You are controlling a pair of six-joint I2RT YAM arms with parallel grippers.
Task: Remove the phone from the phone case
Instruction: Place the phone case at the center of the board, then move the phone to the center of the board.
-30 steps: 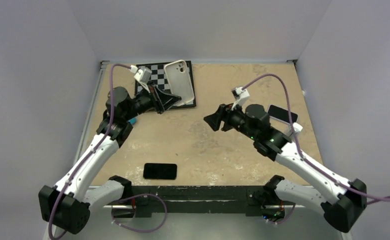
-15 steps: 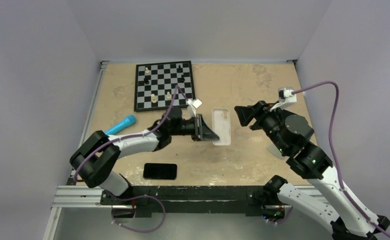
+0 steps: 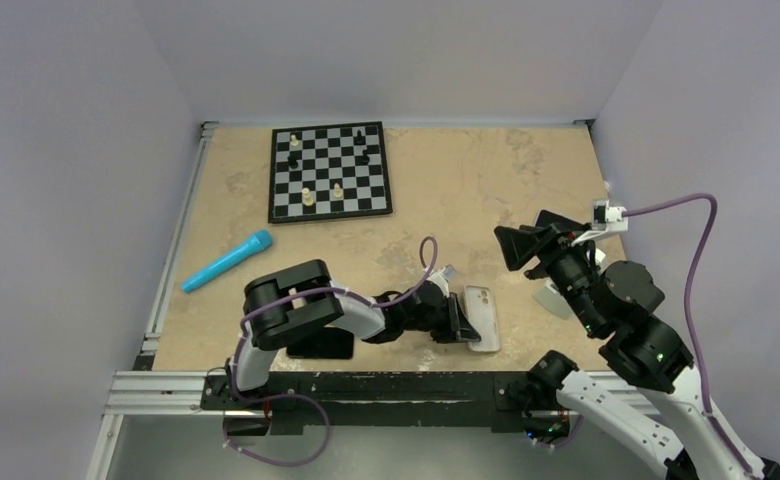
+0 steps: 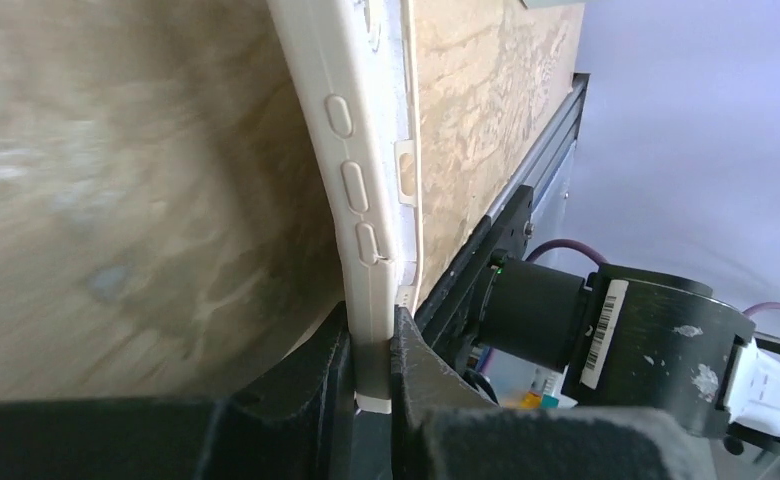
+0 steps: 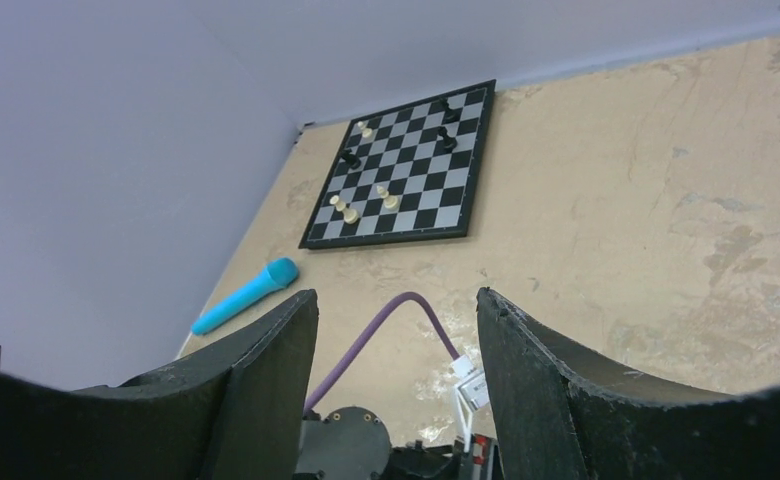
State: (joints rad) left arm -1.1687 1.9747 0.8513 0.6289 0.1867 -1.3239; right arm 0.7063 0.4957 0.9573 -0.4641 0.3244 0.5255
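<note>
My left gripper (image 3: 463,322) is shut on the edge of a white phone case (image 3: 484,318), which lies near the table's front edge. In the left wrist view the case's side with its buttons (image 4: 358,190) runs up from between my fingers (image 4: 318,375), low over the table. Whether a phone sits inside it I cannot tell. A black phone (image 3: 332,346) lies flat by the front edge, partly hidden under my left arm. My right gripper (image 3: 513,249) is open and empty, raised above the table to the right of the case; the right wrist view shows its gap (image 5: 396,385).
A chessboard (image 3: 330,172) with a few pieces lies at the back left, also in the right wrist view (image 5: 403,180). A blue cylinder (image 3: 226,261) lies at the left. A dark flat object (image 3: 551,218) and a white object (image 3: 553,298) lie by the right arm. The metal rail (image 3: 366,385) runs along the front edge.
My left gripper has carried the white case from the middle of the table towards the front edge, the arm folding back. My right arm has pulled back to the right and stayed open.
</note>
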